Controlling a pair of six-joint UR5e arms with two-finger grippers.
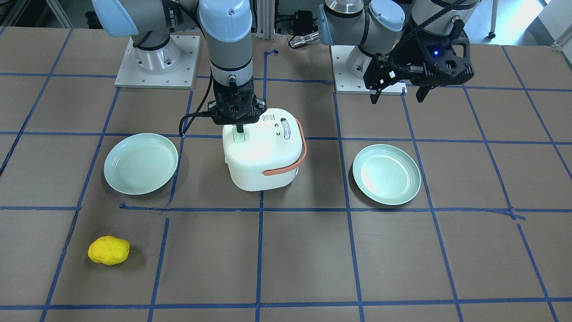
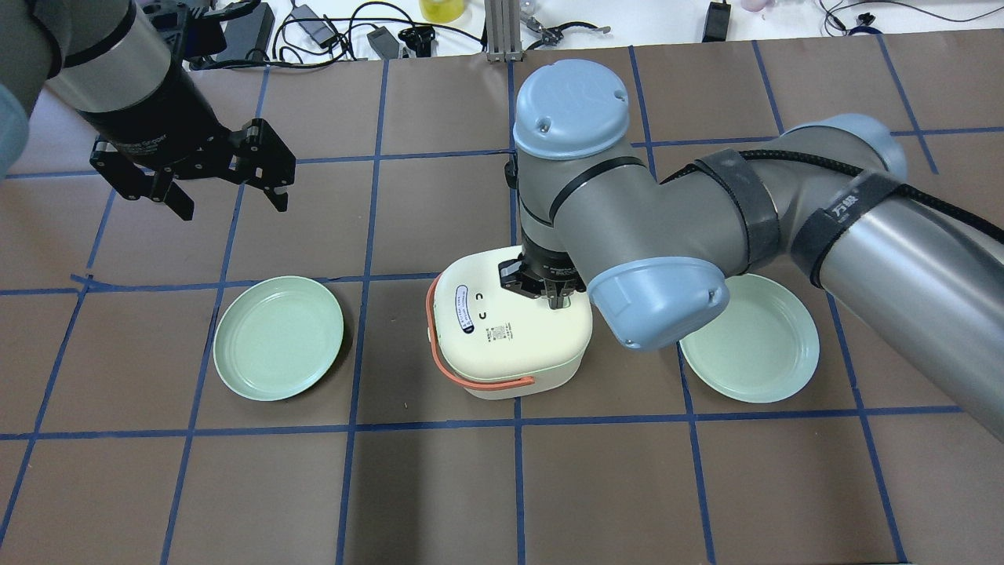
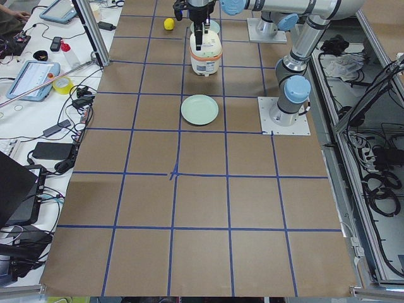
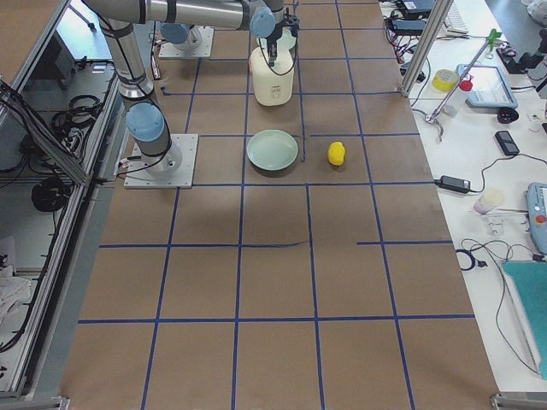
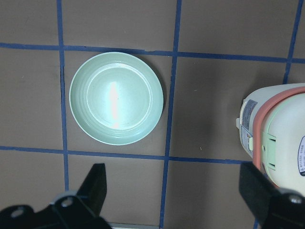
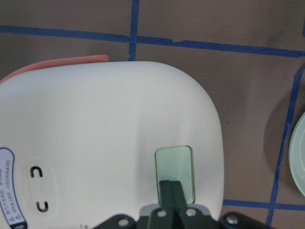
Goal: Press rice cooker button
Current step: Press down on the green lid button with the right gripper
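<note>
A white rice cooker (image 1: 263, 152) with an orange handle (image 1: 288, 167) stands mid-table; it also shows in the overhead view (image 2: 510, 329). Its pale green button (image 6: 175, 164) is on the lid. My right gripper (image 6: 171, 187) is shut, pointing straight down, and its fingertips rest on the button's near part; in the front view the gripper (image 1: 240, 129) touches the button (image 1: 239, 136). My left gripper (image 2: 227, 196) is open and empty, held high over the table away from the cooker, near a green plate (image 5: 116, 98).
Two pale green plates (image 1: 140, 163) (image 1: 386, 173) lie either side of the cooker. A yellow lumpy object (image 1: 108, 250) lies near the operators' edge. The cooker's edge shows in the left wrist view (image 5: 281, 138).
</note>
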